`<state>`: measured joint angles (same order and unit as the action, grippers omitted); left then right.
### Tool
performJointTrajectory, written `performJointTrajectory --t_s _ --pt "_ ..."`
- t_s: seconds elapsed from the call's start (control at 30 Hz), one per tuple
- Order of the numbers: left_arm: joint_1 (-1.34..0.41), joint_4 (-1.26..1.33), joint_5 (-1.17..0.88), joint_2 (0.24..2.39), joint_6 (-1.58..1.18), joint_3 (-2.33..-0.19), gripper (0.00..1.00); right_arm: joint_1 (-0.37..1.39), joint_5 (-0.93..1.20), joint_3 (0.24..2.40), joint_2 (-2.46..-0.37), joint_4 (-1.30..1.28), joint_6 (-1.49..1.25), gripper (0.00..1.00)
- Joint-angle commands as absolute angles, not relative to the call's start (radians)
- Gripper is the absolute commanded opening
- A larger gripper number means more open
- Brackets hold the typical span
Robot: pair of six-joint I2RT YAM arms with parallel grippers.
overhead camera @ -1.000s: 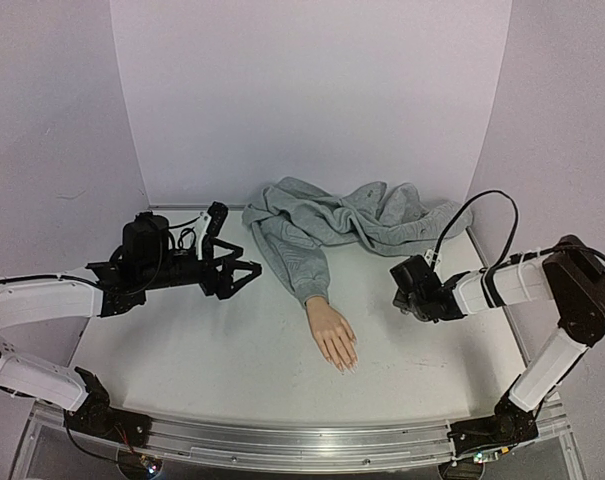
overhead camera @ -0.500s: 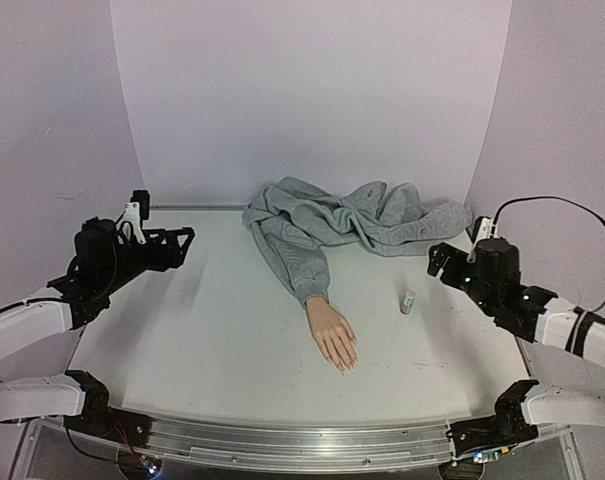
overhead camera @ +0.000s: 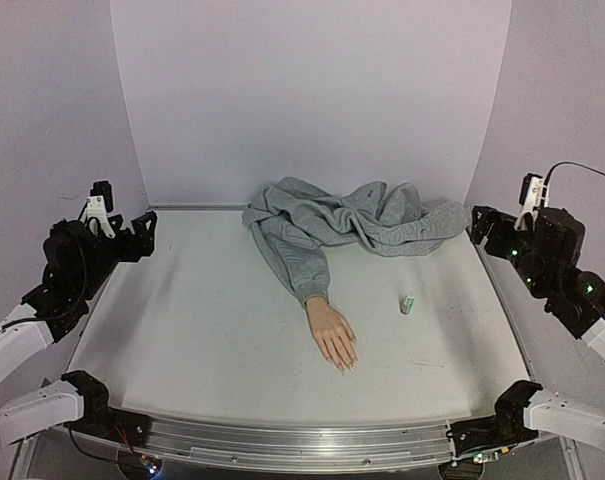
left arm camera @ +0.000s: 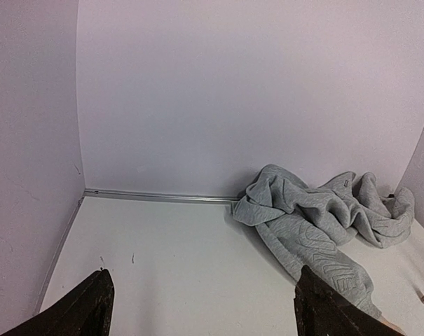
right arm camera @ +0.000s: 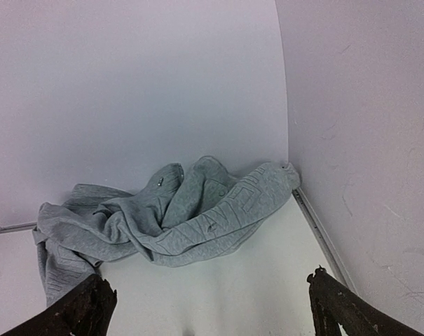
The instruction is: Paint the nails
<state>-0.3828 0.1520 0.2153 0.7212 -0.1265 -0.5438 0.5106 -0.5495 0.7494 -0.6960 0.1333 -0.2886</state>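
Flesh-coloured mannequin hand lies mid-table, its nails pointing to the near edge. The left gripper and the right gripper hang wide open, empty (well apart from it). The small whitish bottle may topple under an off-centre grasp, spilling polish.

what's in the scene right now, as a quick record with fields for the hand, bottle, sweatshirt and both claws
fake hand: flat on the table, near centre, fingers towards the robot
nails: too small to tell if painted
sweatshirt: grey, bunched at the back, one sleeve running to the hand's wrist
bottle: small, whitish, right of the hand, not touching it
left claw: open, empty, at the table's left edge
right claw: open, empty, at the right edge
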Motion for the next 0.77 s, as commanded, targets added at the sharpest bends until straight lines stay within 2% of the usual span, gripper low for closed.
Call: performJointTrajectory --t_s 0.0,0.73 --pt "-0.379 0.151 0.248 0.712 -0.075 -0.609 0.9 0.507 -0.602 0.803 -0.698 0.091 -0.239 0.98" --pt "-0.379 0.151 0.177 0.711 -0.025 -0.642 0.92 0.507 -0.578 0.743 -0.658 0.162 -0.229 0.98"
